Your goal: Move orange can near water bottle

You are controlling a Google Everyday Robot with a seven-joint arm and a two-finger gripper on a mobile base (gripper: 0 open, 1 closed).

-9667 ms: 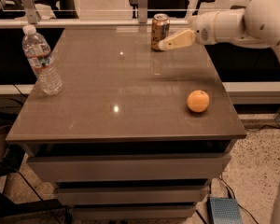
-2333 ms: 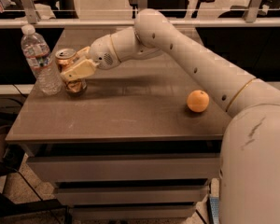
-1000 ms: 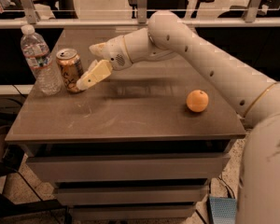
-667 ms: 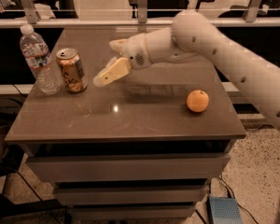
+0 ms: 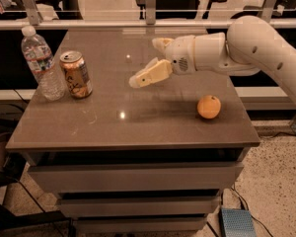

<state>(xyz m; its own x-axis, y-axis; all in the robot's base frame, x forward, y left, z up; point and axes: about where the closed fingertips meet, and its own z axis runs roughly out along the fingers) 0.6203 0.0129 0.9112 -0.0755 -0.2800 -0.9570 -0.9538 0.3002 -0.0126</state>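
Brown surface (image 5: 138, 127) held orange can (image 5: 76, 76) just beside water bottle (image 5: 41, 63); gripper (image 5: 147, 62), fingers (image 5: 149, 73) apart and empty, had pulled back to mid-surface; labels illegible.

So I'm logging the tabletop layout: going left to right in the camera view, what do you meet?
water bottle → orange can, standing right beside it → gripper, open and empty over the middle of the table → orange fruit, near the right edge.
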